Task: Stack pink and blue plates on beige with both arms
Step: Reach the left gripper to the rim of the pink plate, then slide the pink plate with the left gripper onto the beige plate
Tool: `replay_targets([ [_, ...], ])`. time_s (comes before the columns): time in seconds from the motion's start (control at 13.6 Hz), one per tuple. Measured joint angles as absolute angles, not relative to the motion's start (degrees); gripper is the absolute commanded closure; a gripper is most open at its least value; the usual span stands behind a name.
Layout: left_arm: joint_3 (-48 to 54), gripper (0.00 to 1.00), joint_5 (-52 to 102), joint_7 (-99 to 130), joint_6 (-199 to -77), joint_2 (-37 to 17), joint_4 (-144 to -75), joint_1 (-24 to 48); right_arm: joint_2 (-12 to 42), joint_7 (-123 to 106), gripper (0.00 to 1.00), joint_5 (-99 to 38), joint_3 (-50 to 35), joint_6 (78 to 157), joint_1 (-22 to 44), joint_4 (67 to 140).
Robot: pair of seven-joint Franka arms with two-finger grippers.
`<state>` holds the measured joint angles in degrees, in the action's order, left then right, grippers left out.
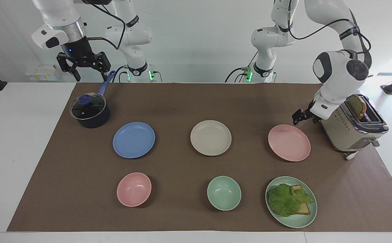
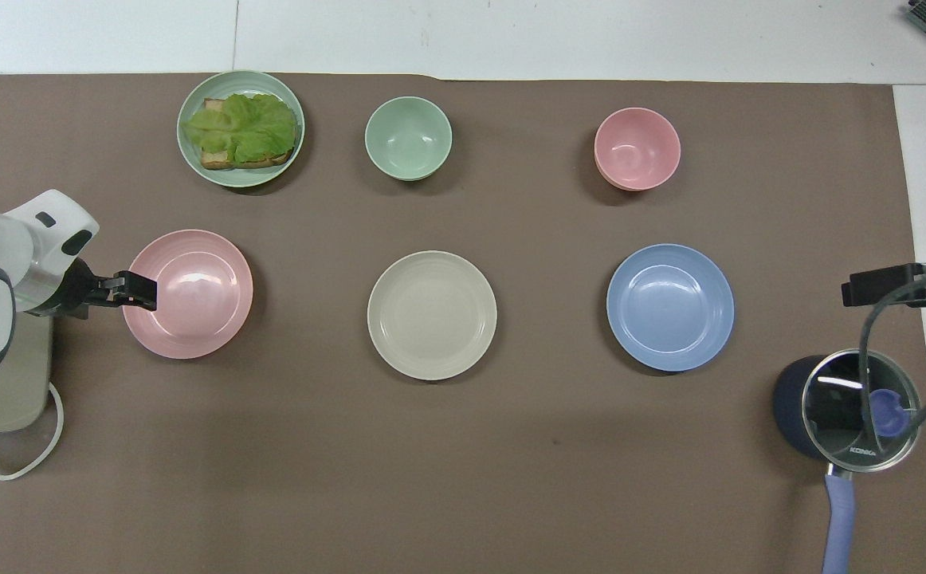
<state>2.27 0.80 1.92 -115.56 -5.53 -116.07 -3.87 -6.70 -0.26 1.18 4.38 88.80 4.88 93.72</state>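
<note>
The left gripper (image 1: 299, 116) was open and empty, just above the pink plate (image 1: 289, 142) rim at frame right. The right gripper (image 1: 83, 65), open, hung at upper left above the pot (image 1: 89, 111). The blue plate (image 1: 134, 139) and the beige plate (image 1: 211, 137) lay mid-frame.

Left gripper (image 1: 303, 116) hangs low over the pink plate (image 1: 289, 142) rim (toaster (image 1: 351, 126) close beside it), fingers apart; right gripper (image 1: 83, 65) waits open above the saucepan (image 1: 90, 111).

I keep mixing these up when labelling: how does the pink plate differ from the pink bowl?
The pink plate is wide and shallow; the pink bowl is smaller across and deeper. The plate lies nearer the robots, beside the toaster; the bowl lies farther, toward the right arm's end. Both are pale pink, round and empty.
</note>
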Motion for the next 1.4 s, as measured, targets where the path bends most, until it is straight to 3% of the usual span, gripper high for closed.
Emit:
replay_targets([
  [0.37,2.2,0.02,0.9,4.5,-123.9,-9.7,-119.6,-5.6,-6.7,-0.3,0.0,1.2,4.4,88.8,4.9,93.7],
  [0.52,2.2,0.23,0.9,8.2,-124.0,-9.7,-120.2,-5.7,-6.7,-0.3,0.0,1.2,4.4,88.8,4.9,93.7],
  [0.74,2.3,0.67,1.0,11.6,-124.1,-9.7,-121.5,-5.7,-6.7,-0.3,0.0,1.2,4.4,88.8,4.9,93.7],
  [0.96,2.2,0.97,1.0,13.5,-124.1,-9.5,-122.4,-5.9,-6.7,-0.3,0.0,1.2,4.4,88.8,4.9,93.7],
  [1.4,2.7,1.0,1.2,13.0,-121.6,-8.6,-121.7,-6.3,-6.7,-0.3,0.0,1.2,4.4,88.8,4.9,93.7],
])
